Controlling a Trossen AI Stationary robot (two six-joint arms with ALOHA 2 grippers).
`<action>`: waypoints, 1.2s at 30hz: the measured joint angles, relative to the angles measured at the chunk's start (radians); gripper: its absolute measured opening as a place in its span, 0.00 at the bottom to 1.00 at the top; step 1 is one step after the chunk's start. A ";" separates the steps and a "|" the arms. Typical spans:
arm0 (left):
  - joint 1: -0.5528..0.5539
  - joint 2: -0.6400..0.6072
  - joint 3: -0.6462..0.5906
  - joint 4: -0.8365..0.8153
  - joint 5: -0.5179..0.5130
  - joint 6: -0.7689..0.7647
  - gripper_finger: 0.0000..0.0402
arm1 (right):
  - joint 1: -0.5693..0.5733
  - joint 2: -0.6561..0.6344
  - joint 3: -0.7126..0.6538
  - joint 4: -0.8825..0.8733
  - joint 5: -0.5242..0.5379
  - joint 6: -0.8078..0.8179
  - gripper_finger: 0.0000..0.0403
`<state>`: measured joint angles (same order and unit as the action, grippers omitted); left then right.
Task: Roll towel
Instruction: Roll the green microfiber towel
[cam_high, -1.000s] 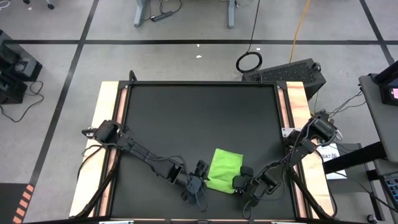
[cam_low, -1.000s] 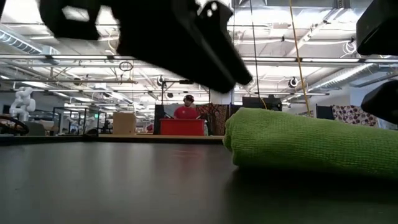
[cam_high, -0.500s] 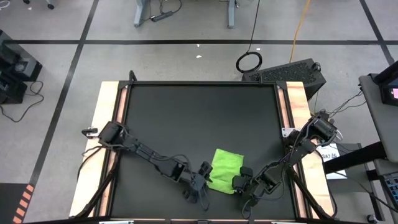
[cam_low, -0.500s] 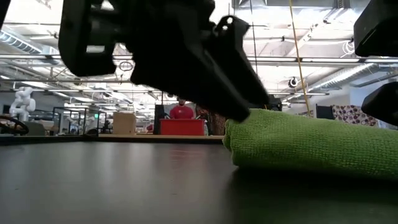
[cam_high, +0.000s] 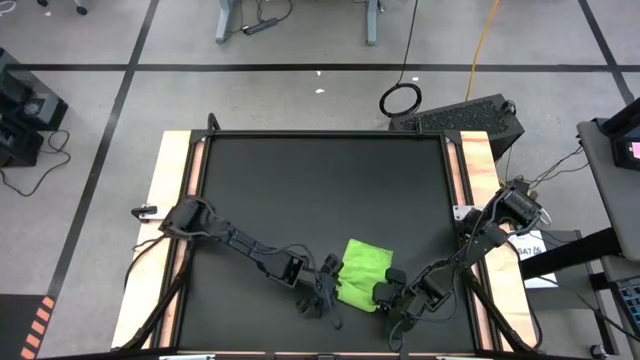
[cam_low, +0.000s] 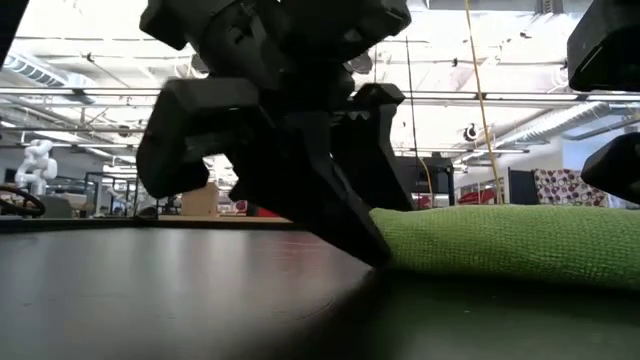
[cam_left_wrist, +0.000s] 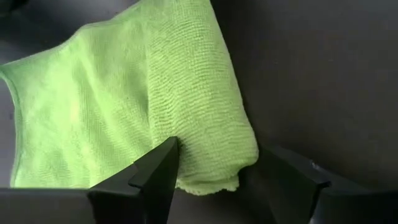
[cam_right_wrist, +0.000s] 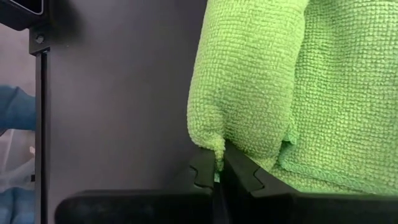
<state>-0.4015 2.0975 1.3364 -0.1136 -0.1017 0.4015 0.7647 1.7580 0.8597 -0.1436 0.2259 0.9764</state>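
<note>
the small lime-green soft cloth towel (cam_high: 362, 272) is lying near the front edge of the black table (cam_high: 320, 180), right of centre, its near end already doubled into a thick fold. the right tool (cam_right_wrist: 219, 167) is pinching that fold's right corner with fingers fully closed on the cloth. the left tool (cam_left_wrist: 239, 171) is straddling the left corner, fingers spread wide, gripping nothing yet. the rolling looks barely begun; next, the left tool probably needs to close, then both should turn the fold away together.
</note>
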 joint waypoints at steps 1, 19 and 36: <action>0.004 0.003 0.001 0.001 0.000 0.000 0.53 | 0.000 0.000 0.000 0.003 0.000 0.000 0.00; 0.119 0.004 0.000 0.005 0.434 -0.300 0.05 | 0.054 -0.146 -0.001 -0.060 0.102 -0.129 0.43; 0.266 0.018 -0.001 0.018 0.706 -0.728 0.04 | 0.112 -0.183 0.000 -0.044 0.317 -0.417 0.53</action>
<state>-0.1355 2.1151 1.3357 -0.0953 0.6042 -0.3265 0.8766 1.5753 0.8597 -0.1872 0.5429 0.5596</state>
